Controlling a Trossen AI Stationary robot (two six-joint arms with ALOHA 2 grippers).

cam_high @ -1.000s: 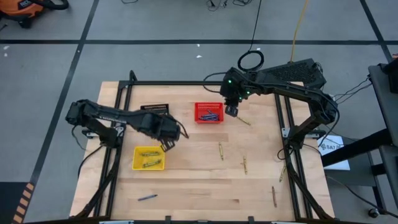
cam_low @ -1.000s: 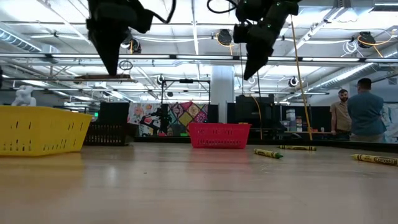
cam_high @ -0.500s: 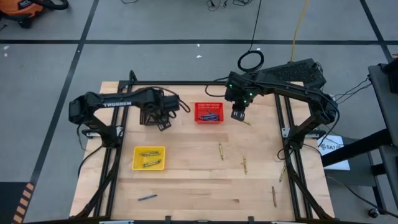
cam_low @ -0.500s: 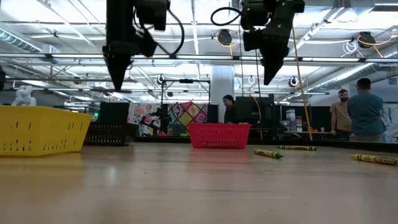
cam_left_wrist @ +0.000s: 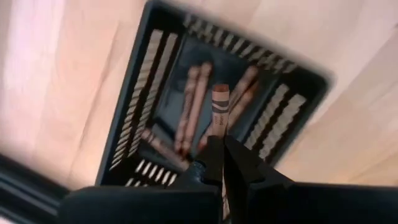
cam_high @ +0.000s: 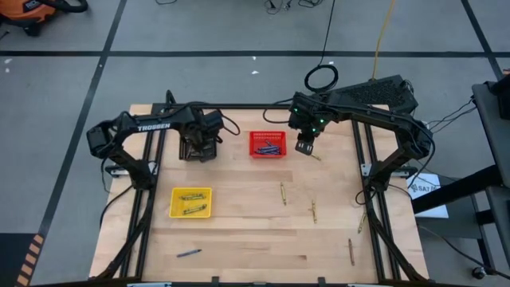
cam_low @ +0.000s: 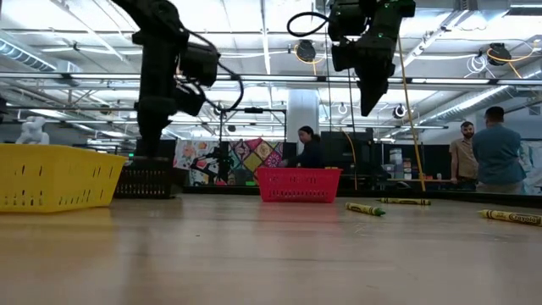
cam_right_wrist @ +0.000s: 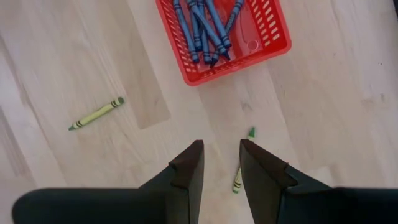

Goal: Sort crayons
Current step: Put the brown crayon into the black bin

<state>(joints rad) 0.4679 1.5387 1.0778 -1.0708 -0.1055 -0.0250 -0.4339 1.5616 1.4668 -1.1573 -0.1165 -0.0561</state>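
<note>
My left gripper (cam_high: 199,148) hangs over the black basket (cam_low: 148,180) at the far left, shut on a brown crayon (cam_left_wrist: 219,109). Several brown crayons (cam_left_wrist: 189,106) lie in that basket. My right gripper (cam_high: 304,148) stands open and points down just right of the red basket (cam_right_wrist: 186,68), which holds blue crayons (cam_right_wrist: 208,28). A yellow-green crayon (cam_right_wrist: 237,177) lies on the table below its fingers. The yellow basket (cam_high: 177,209) holds yellow-green crayons (cam_high: 191,198). My left gripper pinches the brown crayon's upper part (cam_left_wrist: 217,129) between its two fingers, which point down and lie along the crayon. The crayon sticks out below the fingertips, its free end (cam_left_wrist: 220,93) above the black basket's inside, clear of the crayons lying there.
Loose crayons lie on the right half of the table (cam_high: 282,193), (cam_high: 313,210), (cam_high: 351,251), and one yellow-green crayon (cam_right_wrist: 96,114) lies near the red basket. A blue crayon (cam_high: 189,253) lies near the front left. People stand in the room beyond the table.
My left gripper has swung from beside the yellow basket toward the table's far edge, to above the black basket, sinking and rolling its wrist. My right gripper has tipped steeper downward beside the red basket and stayed open.
</note>
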